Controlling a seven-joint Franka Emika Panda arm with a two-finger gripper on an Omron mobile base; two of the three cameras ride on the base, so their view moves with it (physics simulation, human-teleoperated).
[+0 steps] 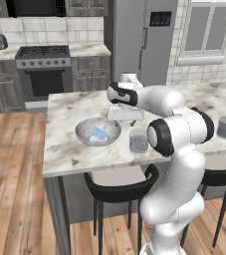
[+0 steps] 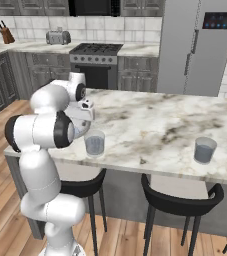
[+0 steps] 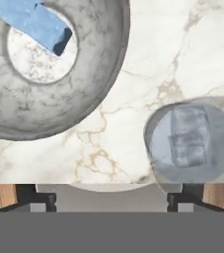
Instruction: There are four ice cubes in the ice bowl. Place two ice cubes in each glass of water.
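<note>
Hovering our pincer (image 3: 111, 197), jaws wide and empty, above the table (image 3: 182, 49) | near glass (image 3: 191, 143) lower right holds two submerged cubes (image 3: 187, 137) | ice bowl (image 3: 84, 113) upper left keeps blue cubes (image 3: 34, 22) | risk: clipping the bowl rim or glass when descending.

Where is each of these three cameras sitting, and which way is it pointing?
Left base view: behind the arm's left, facing the counter, ice bowl and near glass; arm at lower right.
Right base view: behind its right, same counter, both glasses; arm at lower left.
Hand view: on the hand, looking straight down; open claw at the bottom.
All share the near glass; left and hand views share the bowl.
</note>
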